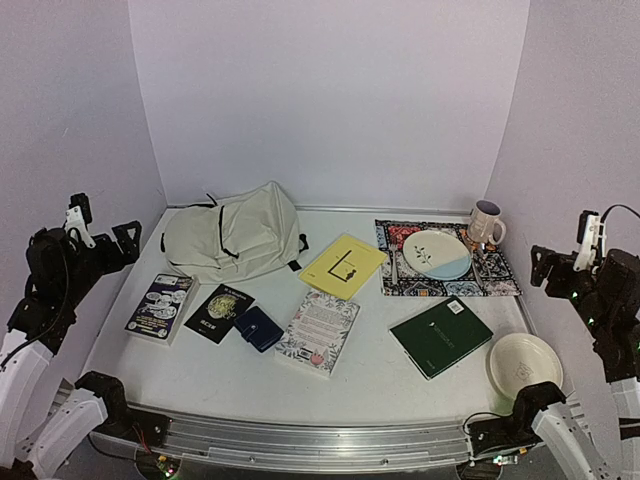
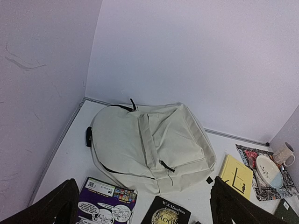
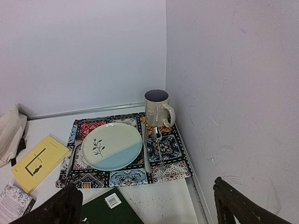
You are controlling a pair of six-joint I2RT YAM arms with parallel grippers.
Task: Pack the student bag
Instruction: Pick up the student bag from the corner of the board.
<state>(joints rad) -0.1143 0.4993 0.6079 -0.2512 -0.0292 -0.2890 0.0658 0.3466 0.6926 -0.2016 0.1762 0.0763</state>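
Left tool [image 2: 145,201] spread wide — student bag [image 2: 149,144] lies ahead, apart.

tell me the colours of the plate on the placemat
Cream and pale blue, with a dark leaf sprig; the plate shows best in the right wrist view.

Showed a cream fabric student bag [image 1: 235,240], soft and slumped, lying flat at the far left corner of the bench [image 1: 380,390]. Had black zipper lines and black straps poking out at the edges.

Two-tone plate [image 1: 437,253] and mug [image 1: 486,222] seated on patterned placemat [image 1: 498,271]; yellow book [image 1: 343,266] laid beside; green book [image 1: 440,336], white plate [image 1: 525,362] positioned nearer.
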